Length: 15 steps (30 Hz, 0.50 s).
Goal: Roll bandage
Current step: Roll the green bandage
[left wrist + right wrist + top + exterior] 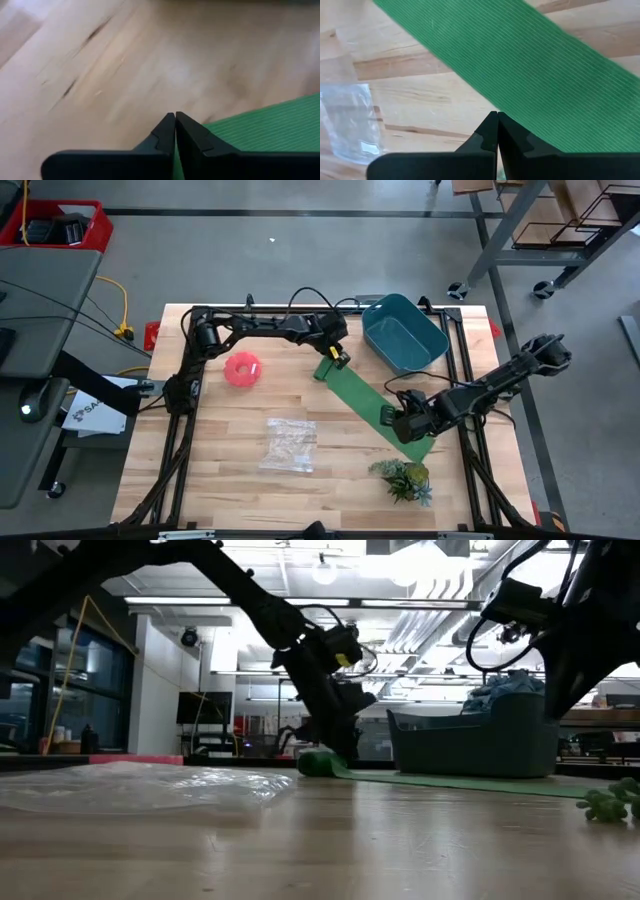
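The bandage [372, 402] lies flat on the counter [220, 480] as a long green strip, running diagonally from just right of centre in the high view down toward the lower right; its upper end [320, 762] is bunched into a small roll, which shows in the low view as a short green lump. It looks like thin ribbed fabric: light, soft and limp, likely to slide on the smooth wood and to buckle rather than push, so I judge the roll is best taken at that started end, pinched across its width, while the far end is pinned down. The left gripper [333, 360] sits at that rolled end with its fingers closed tip to tip; the left wrist view shows them meeting over the strip's edge, and whether any fabric is caught between them I cannot tell. The right gripper [405, 423] hovers over the lower stretch of the strip, near the lower right, also fully closed and neither pressing on it nor holding it. The teal tub [432, 345], upper right of centre and just beside the strip's upper end, looks empty from above. A clear bag [287, 444] lies below centre, its contents too small to make out
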Each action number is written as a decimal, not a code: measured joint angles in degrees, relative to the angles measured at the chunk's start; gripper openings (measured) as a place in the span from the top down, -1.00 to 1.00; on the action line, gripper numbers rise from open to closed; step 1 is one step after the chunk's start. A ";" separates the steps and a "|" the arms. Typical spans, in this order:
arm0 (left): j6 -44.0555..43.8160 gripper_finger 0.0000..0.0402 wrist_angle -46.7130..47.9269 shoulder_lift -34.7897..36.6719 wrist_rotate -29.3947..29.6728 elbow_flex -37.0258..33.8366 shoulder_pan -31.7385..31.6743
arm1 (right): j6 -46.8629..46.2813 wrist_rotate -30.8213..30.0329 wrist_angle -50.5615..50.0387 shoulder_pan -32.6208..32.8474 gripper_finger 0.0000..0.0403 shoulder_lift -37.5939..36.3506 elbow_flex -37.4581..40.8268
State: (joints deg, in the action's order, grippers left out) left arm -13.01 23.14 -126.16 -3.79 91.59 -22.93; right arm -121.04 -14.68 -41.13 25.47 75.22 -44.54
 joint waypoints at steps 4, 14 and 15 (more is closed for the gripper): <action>2.85 0.99 3.74 0.10 2.27 0.04 -0.19 | -0.01 -0.86 0.68 0.00 1.00 0.00 0.01; 6.78 1.00 14.45 1.42 1.83 0.04 -0.29 | 0.01 -2.61 2.17 0.00 1.00 0.00 0.00; 7.89 1.00 15.98 1.70 1.83 0.04 -0.30 | 0.01 -2.80 2.38 0.00 1.00 0.00 0.00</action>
State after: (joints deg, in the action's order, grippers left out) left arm -5.12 39.13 -124.46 -1.96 91.64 -23.22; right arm -121.03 -17.48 -38.75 25.47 75.22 -44.54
